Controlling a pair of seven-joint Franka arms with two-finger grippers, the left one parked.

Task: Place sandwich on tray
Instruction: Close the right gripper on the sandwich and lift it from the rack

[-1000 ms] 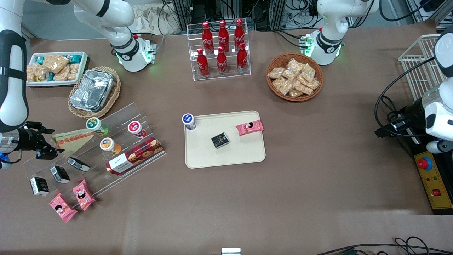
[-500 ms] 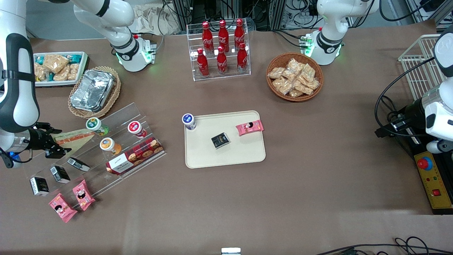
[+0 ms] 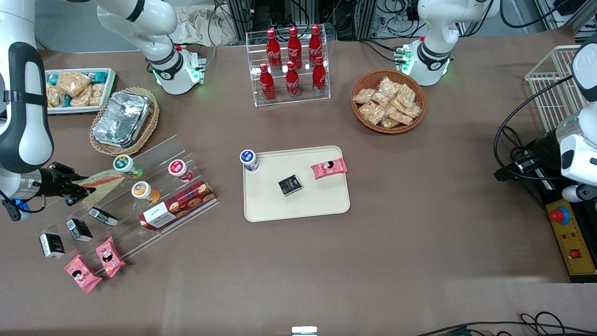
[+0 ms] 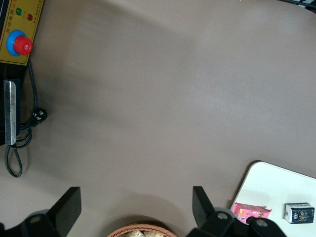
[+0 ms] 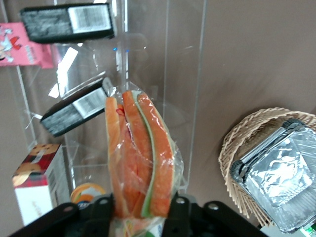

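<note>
The sandwich (image 3: 106,179), a wrapped wedge with orange and green filling, is at the upper step of a clear acrylic shelf (image 3: 161,150) toward the working arm's end of the table. My right gripper (image 3: 82,188) is shut on the sandwich's wide end. In the right wrist view the sandwich (image 5: 140,153) stands on edge between the fingers of the gripper (image 5: 139,211). The beige tray (image 3: 322,205) lies at the table's middle and holds a black box (image 3: 290,185), a pink packet (image 3: 329,168) and a blue-lidded cup (image 3: 249,159). The tray's corner also shows in the left wrist view (image 4: 276,185).
The shelf carries cups (image 3: 145,191), a cookie box (image 3: 177,205) and black boxes (image 3: 78,229). Pink packets (image 3: 95,266) lie in front of it. A foil container in a wicker basket (image 3: 122,119) and a white snack tray (image 3: 74,88) sit farther from the camera. A cola rack (image 3: 291,65) and a snack basket (image 3: 388,101) stand farther back.
My gripper moved in from beside the shelf onto the sandwich's wide end and closed on it. The sandwich is still on the shelf.
</note>
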